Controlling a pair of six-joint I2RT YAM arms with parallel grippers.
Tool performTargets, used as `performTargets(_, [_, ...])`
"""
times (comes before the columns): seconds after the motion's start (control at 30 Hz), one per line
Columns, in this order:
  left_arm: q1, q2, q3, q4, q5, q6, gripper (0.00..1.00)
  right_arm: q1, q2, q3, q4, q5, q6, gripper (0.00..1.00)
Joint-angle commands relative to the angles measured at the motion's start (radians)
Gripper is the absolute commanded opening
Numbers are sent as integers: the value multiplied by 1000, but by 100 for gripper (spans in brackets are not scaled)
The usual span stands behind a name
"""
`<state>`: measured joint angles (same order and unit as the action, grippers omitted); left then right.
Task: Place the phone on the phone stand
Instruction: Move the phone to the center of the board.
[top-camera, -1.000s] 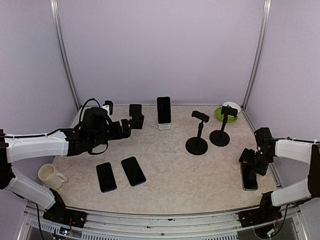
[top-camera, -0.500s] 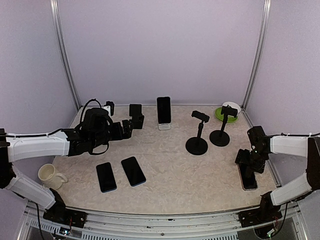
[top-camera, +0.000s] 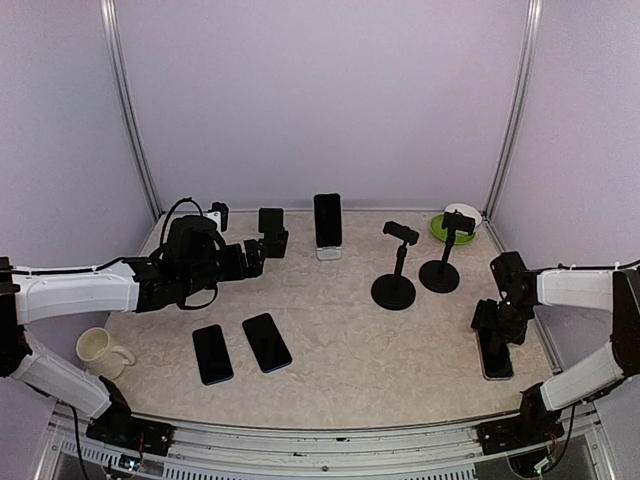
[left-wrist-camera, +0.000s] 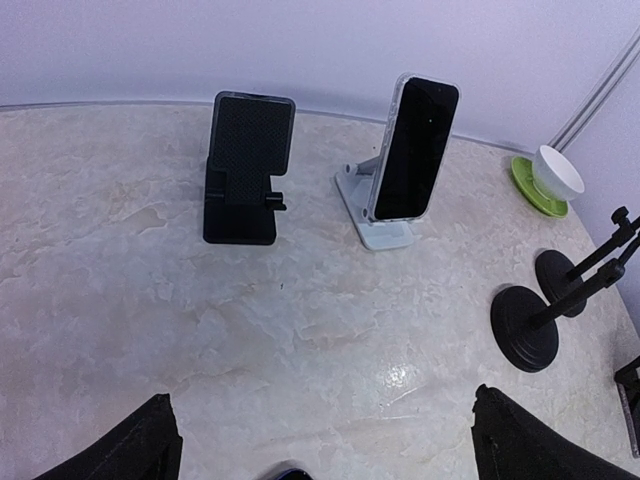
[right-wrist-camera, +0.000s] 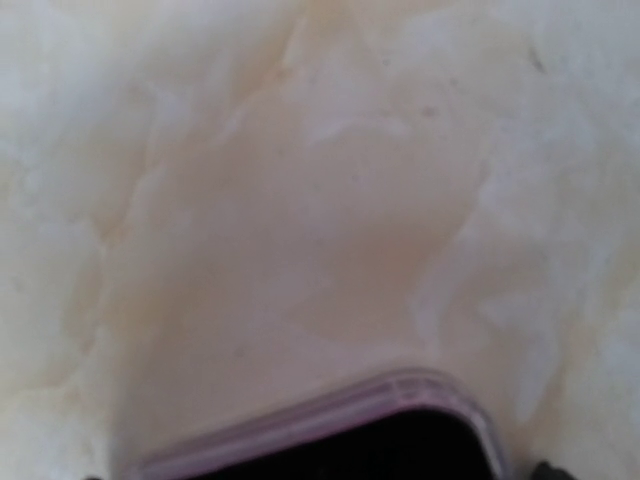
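Top view: right gripper (top-camera: 497, 322) positioned over flat phone (top-camera: 498, 360), near right; finger state cannot be told.
Left wrist view: left gripper (left-wrist-camera: 320, 400) spread apart; phone stand (left-wrist-camera: 245, 170) vacant, far left.
Right wrist view: phone corner close; slippage risked from thin edge.

Nothing to read anywhere on this table: no lettering, logo or number. The phone (left-wrist-camera: 412, 150) propped on the white stand (left-wrist-camera: 372, 215) at the far side shows a dark, blank screen. The black stand (left-wrist-camera: 245, 170) to its left is plain.
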<state>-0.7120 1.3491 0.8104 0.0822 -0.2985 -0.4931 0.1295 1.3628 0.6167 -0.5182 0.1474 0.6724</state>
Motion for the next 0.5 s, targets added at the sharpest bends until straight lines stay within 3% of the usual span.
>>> performTargets(0.0, [8, -9, 7, 21, 1, 1, 99, 31, 28, -27, -29, -105, 23, 70])
performTargets(0.17, [8, -10, 5, 24, 2, 0, 99, 113, -12, 16, -38, -75, 69, 69])
performTargets(0.47, [6, -15, 3, 24, 1, -3, 99, 391, 36, 193, -61, 103, 141, 70])
